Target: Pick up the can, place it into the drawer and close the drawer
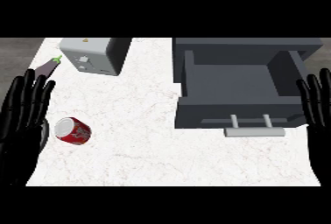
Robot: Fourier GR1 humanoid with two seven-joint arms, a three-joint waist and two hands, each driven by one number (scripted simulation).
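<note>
A red can (72,130) with a silver top stands upright on the white marble counter (149,144) at the left. My left hand (22,118) rests open, fingers up, at the left edge just beside the can, not touching it. The dark grey drawer (242,111) stands pulled open at the right, its inside bare, with a light grey handle (253,130) at its front. At the right edge, my right hand (318,105) stays open with fingers up, next to the drawer's right wall.
A grey toaster-like appliance (93,54) stands at the back left. A purple eggplant (47,65) lies beside it near the counter's left edge. The counter runs on past the bottom of the view.
</note>
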